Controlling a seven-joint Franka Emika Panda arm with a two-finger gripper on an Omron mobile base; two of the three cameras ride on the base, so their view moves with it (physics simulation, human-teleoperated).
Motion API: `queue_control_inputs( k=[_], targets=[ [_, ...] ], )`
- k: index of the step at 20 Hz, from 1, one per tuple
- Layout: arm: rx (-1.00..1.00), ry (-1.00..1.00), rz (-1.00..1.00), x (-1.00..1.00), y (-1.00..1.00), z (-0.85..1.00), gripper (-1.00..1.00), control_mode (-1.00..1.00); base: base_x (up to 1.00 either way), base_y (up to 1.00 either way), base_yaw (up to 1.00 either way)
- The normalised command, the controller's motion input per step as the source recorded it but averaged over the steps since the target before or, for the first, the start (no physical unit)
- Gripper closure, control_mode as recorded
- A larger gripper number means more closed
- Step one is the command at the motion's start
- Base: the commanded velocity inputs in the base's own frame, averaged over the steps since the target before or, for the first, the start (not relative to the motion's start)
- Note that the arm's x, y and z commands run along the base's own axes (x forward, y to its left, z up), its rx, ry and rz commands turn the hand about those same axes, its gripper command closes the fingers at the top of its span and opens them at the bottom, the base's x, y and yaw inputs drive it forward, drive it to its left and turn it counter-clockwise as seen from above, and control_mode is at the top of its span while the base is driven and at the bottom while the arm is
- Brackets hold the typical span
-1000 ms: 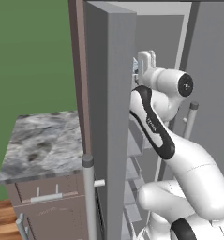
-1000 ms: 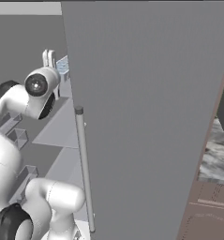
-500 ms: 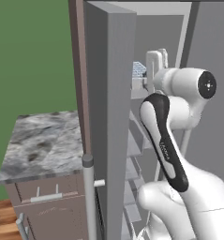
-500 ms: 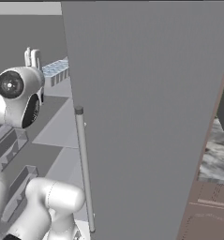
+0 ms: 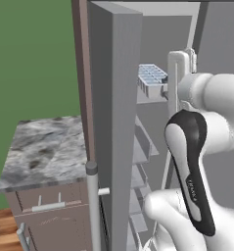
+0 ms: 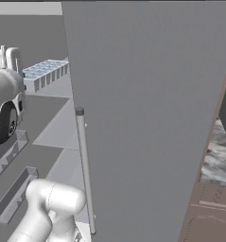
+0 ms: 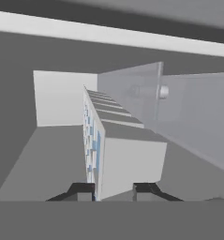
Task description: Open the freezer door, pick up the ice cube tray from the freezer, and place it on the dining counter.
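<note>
Freezer door (image 5: 116, 122) stands swung wide, seen edge-on in the left base view, its long bar handle (image 5: 92, 206) toward the camera. In the right base view a broad grey door face (image 6: 152, 118) takes up most of the frame.

Ice cube tray (image 5: 152, 80) is up at upper-shelf height inside the freezer (image 5: 162, 39), pale blue cells facing up; also seen in the right base view (image 6: 44, 73). In the hand view the tray (image 7: 114, 150) appears edge-on, roughly level with the shelf (image 7: 43, 154) behind it.

End effector (image 7: 114, 190): narrow, both dark fingertips (image 7: 83, 190) pressed against either side of the tray's near end, holding the tray.

A marbled tabletop (image 5: 42, 152) on a drawer cabinet sits left of the open door.
</note>
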Motion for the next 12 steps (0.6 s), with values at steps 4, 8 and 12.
queue_control_inputs(
  k=[4,8,12],
  targets=[
    [0.00,0.08,0.00,-0.86,-0.04,0.24,1.00,-1.00,0.00,0.00,0.00],
    [0.00,0.05,0.00,-0.78,-0.28,0.08,1.00,-1.00,0.00,0.00,0.00],
    [0.00,0.02,0.00,-0.51,-0.36,0.00,1.00,-1.00,0.00,0.00,0.00]
  ],
)
